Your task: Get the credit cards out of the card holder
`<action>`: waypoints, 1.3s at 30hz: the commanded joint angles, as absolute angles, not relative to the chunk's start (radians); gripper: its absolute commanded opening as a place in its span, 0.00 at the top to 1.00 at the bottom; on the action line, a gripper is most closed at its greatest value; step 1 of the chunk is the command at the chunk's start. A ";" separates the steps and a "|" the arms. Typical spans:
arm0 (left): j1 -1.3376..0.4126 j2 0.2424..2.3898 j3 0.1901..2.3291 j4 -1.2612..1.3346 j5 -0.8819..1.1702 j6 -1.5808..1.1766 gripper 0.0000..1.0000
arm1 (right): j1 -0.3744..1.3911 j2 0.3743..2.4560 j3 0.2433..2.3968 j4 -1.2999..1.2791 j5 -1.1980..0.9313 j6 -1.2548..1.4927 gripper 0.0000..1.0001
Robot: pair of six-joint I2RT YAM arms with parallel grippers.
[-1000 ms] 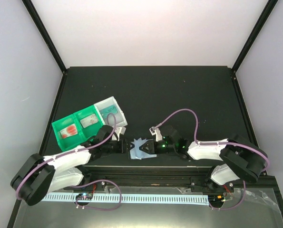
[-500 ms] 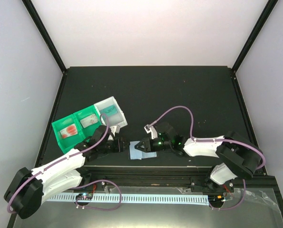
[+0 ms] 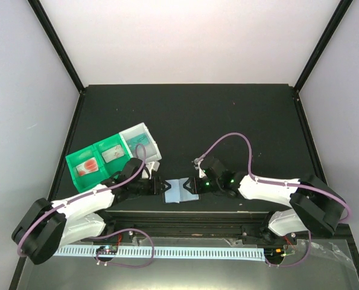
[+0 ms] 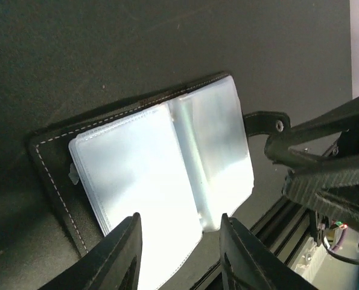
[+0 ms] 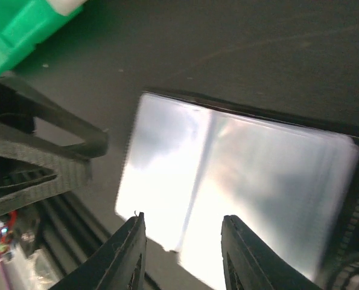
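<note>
Now, card holder (image 3: 180, 191) flat between left hand (image 3: 162, 186) and right hand (image 3: 195, 185), both part-open, empty.

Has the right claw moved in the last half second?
Yes. The right claw has drawn back rightward, away from the green tray, to the right edge of the card holder.

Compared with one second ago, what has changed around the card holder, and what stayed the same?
The card holder, its clear pages fanned upward a second ago, now lies open and flat. The left tool and the right tool sit at its two sides as before, both open now and holding nothing. The green tray and the white bin did not move.
</note>
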State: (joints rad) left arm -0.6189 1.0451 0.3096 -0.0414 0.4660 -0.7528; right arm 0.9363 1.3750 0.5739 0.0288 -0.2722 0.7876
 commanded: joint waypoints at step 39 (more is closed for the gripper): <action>-0.667 1.201 0.290 0.067 0.496 -0.696 0.70 | 0.931 1.440 0.540 0.076 -0.264 0.792 0.61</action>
State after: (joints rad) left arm -0.6579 1.2022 0.2871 0.0460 0.4984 -0.7094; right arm 0.9298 1.4525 0.5579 0.0319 -0.2298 0.7940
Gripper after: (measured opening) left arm 0.302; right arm 0.393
